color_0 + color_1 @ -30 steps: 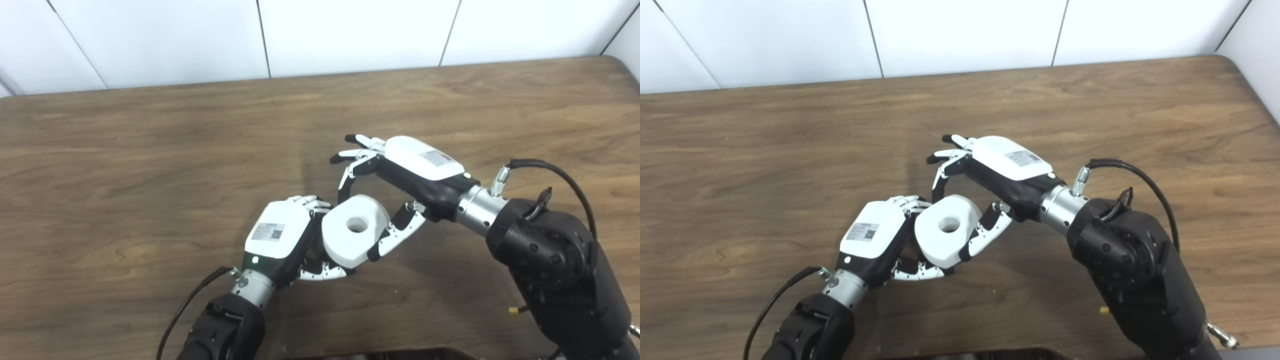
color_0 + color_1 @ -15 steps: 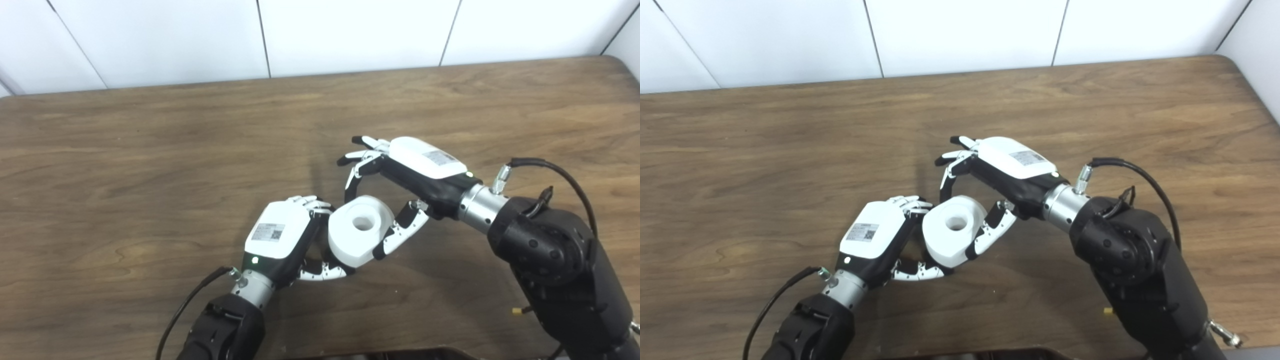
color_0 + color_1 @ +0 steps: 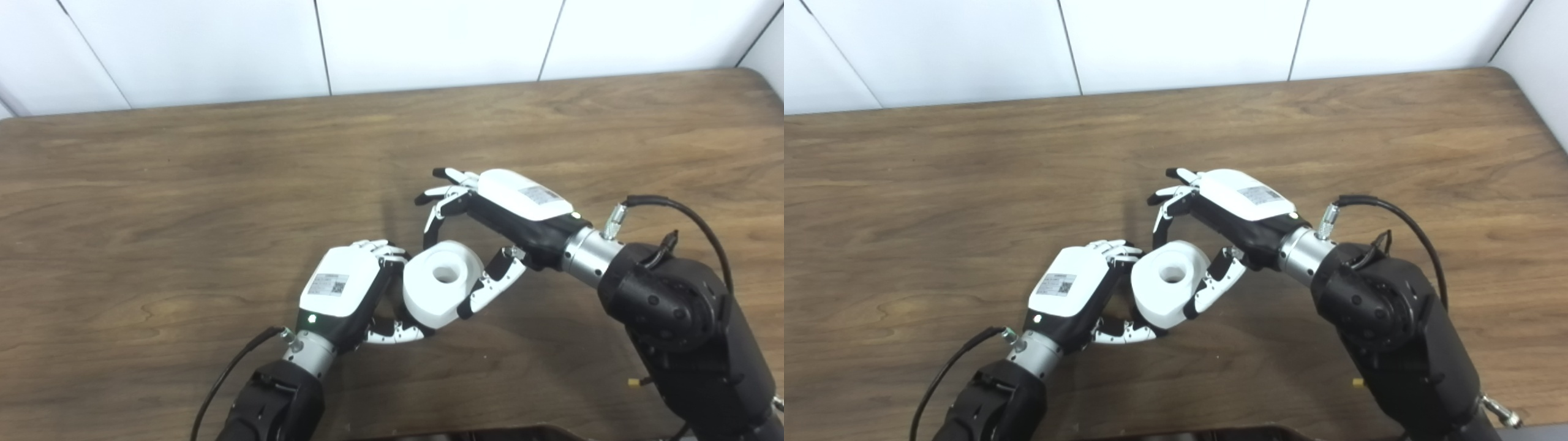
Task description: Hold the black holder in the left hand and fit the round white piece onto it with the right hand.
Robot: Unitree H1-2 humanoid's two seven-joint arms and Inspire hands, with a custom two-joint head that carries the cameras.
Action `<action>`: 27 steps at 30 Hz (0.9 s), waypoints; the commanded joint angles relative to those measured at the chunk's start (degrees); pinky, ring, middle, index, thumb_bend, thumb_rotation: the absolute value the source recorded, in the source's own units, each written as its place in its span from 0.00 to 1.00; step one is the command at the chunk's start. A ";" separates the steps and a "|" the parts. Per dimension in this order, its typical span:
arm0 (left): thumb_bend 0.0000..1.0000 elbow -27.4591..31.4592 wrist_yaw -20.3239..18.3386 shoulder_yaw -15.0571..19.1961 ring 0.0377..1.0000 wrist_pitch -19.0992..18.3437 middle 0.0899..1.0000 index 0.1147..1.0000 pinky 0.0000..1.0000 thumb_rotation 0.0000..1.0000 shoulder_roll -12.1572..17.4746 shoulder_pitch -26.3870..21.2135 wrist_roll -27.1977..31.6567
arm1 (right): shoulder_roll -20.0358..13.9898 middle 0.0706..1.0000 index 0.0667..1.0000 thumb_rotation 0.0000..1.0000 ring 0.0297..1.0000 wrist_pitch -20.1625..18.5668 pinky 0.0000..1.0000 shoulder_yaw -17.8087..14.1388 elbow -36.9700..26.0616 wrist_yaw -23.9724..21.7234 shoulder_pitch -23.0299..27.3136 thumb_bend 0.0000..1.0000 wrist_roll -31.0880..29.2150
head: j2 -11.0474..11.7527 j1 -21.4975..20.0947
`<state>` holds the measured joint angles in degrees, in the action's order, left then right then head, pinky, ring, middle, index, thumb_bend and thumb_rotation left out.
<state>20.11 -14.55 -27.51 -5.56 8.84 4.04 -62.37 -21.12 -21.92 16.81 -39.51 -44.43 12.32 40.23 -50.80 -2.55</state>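
Near the front edge of the brown wooden tabletop [image 3: 184,184], the right hand [image 3: 490,236] pinches the round white plastic piece [image 3: 440,282] against the left hand [image 3: 349,294], whose curled fingers hide any black holder, apparently for seating.

Round piece [image 3: 441,283]: plain white. Left hand [image 3: 343,294], right hand [image 3: 508,211]: white backs, black palms (small green light each). Table [image 3: 184,196]: brown wood grain. Wall panels [image 3: 429,37]: white, dark seams.
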 commanded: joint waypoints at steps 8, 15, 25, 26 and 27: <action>0.52 -0.95 -2.85 -0.30 0.84 -1.10 0.73 0.42 0.84 0.05 0.25 0.93 -0.72 | -1.62 0.87 0.61 0.29 1.00 1.35 1.00 -0.38 -0.72 0.05 2.17 0.96 0.17 | -0.14 0.14; 0.52 -0.82 -3.03 -0.26 0.84 -1.23 0.73 0.42 0.84 0.05 -0.16 0.85 -0.78 | -2.10 0.89 0.63 0.30 1.00 0.45 1.00 -0.18 -0.56 -0.69 3.41 1.00 -0.15 | -0.33 0.32; 0.52 -0.72 -3.31 -0.17 0.84 -1.24 0.73 0.42 0.83 0.05 -0.28 0.82 -1.18 | -2.43 0.91 0.70 0.33 1.00 0.72 1.00 -0.03 -0.58 -1.29 4.23 1.00 -0.20 | -0.29 0.37; 0.52 -0.78 -3.18 -0.12 0.84 -1.19 0.73 0.42 0.83 0.05 -0.26 0.85 -1.15 | -2.54 0.92 0.71 0.34 1.00 0.84 1.00 0.04 -0.60 -1.47 4.40 1.00 -0.29 | -0.23 0.36; 0.52 -0.82 -3.09 -0.08 0.83 -1.15 0.73 0.42 0.83 0.05 -0.25 0.88 -1.13 | -2.68 0.92 0.72 0.36 1.00 0.91 1.00 0.11 -0.63 -1.68 4.57 1.00 -0.40 | -0.23 0.36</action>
<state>20.24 -15.34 -27.45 -5.63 8.23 3.97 -62.92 -22.87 -22.04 17.31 -39.22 -46.14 14.66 40.14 -50.98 -2.11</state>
